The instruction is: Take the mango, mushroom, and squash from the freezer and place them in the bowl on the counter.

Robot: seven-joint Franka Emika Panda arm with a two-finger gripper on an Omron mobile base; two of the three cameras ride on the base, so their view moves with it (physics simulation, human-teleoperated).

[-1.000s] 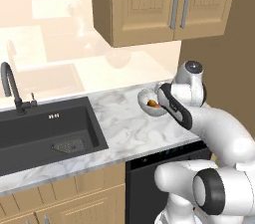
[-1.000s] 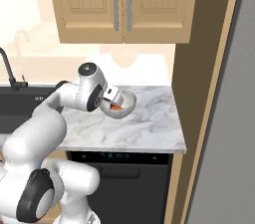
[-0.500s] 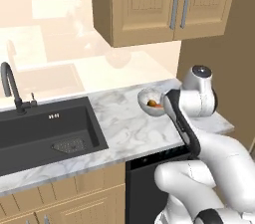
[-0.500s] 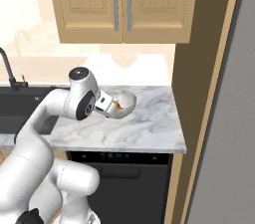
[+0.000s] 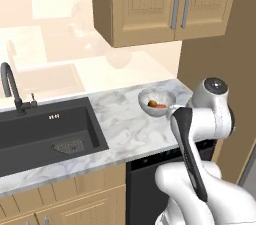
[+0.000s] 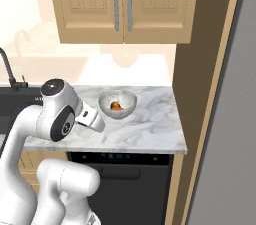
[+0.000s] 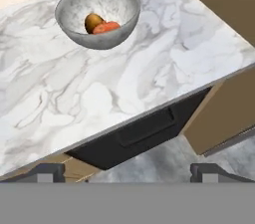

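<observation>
White marble desk (image 5: 125, 124) with grey veins runs from a dark sink (image 5: 45, 136) with its black faucet (image 5: 12, 86) to a brown side panel, under light wood wall cabinets (image 6: 122, 4). On it stands the marbled grey bowl (image 7: 97, 14), apart from the sink and nearer the panel end. Inside lie a tan-brown rounded item and an orange-red one, touching; which task items they are cannot be told. A black under-counter appliance (image 6: 120, 179) sits below the desk edge. The right base view adds the plain grey freezer (image 6: 225, 144) at the far right, beyond the brown panel. From the hand view, the claw (image 7: 127, 170) is spread wide and empty, its two dark fingertips (image 7: 47, 170) far apart, off the desk's front edge above the appliance front, well short of the bowl.
</observation>
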